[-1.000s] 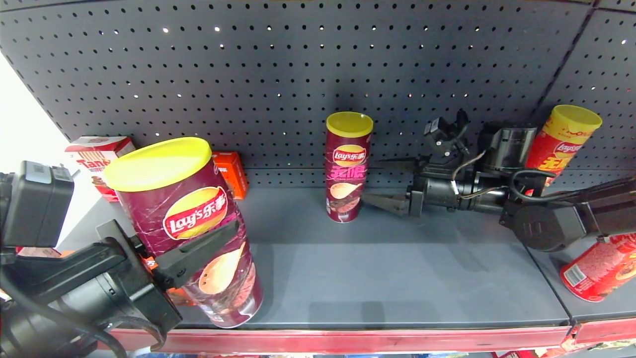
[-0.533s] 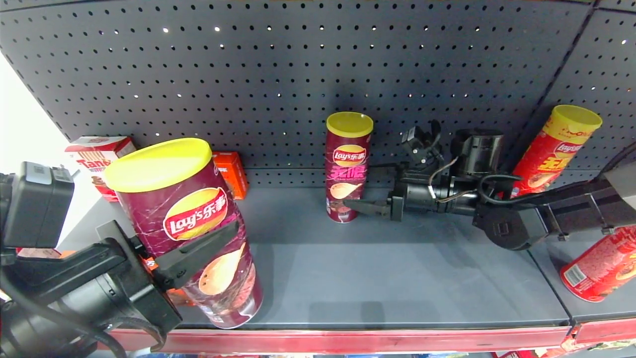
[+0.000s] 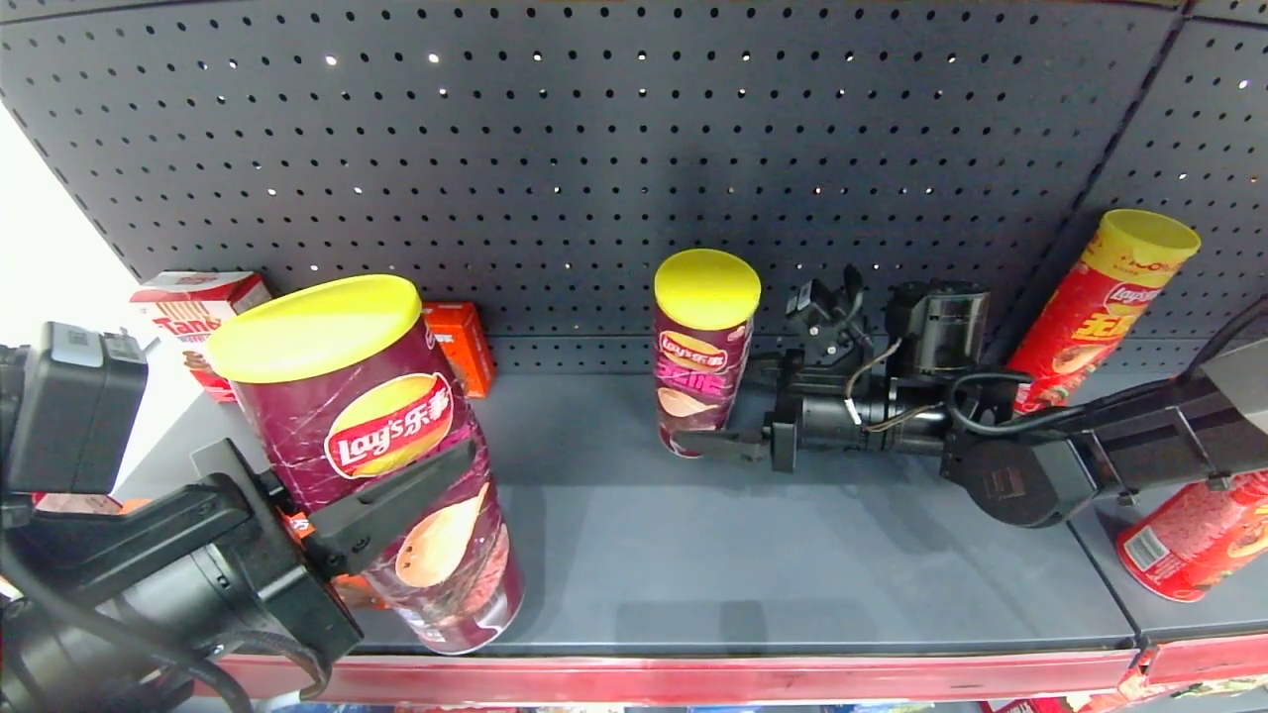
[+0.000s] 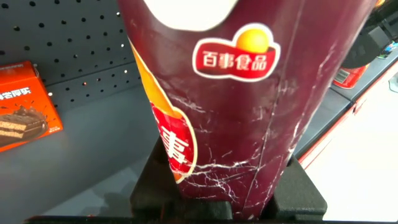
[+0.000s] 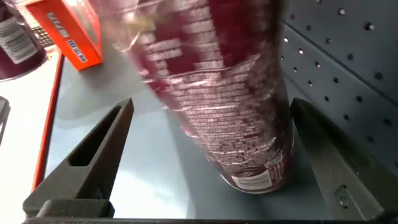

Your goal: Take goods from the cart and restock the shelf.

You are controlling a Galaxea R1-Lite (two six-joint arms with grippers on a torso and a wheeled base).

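**Two maroon cans at the shelf, one in each claw's reach**

The left claw (image 3: pixel 347 465) is clamping a maroon chip can (image 3: pixel 367 436) with a yellow lid at the near left of the shelf (image 3: pixel 743 535). Its black fingers (image 3: pixel 396 505) are pressing on both sides of the can's lower half. The can is standing over the shelf's red front edge (image 3: pixel 693 678), leaning slightly, and whether its base is touching the board cannot be told. In the left wrist view the can's wall is sitting squarely between the two pads.

A second maroon can (image 3: pixel 698 366), also yellow-lidded, is standing in the middle of the shelf, close to the pegboard back (image 3: pixel 594 149). It is tipping, with its lid leaning toward the near side. The right claw (image 3: pixel 693 406) is reaching in from the right at the height of this can's base. Its fingers (image 5: pixel 93 155) are spread apart with the can between them, and in the right wrist view a gap is showing only on the left side. In the head view the near finger is lying just beside the can's bottom edge.

An orange box (image 3: pixel 461 347) is sitting at the far left against the pegboard, with a red and white box (image 3: pixel 193 307) further left. A red can (image 3: pixel 1100 297) is standing at the far right, and another red can (image 3: pixel 1199 540) is showing at the near right edge.
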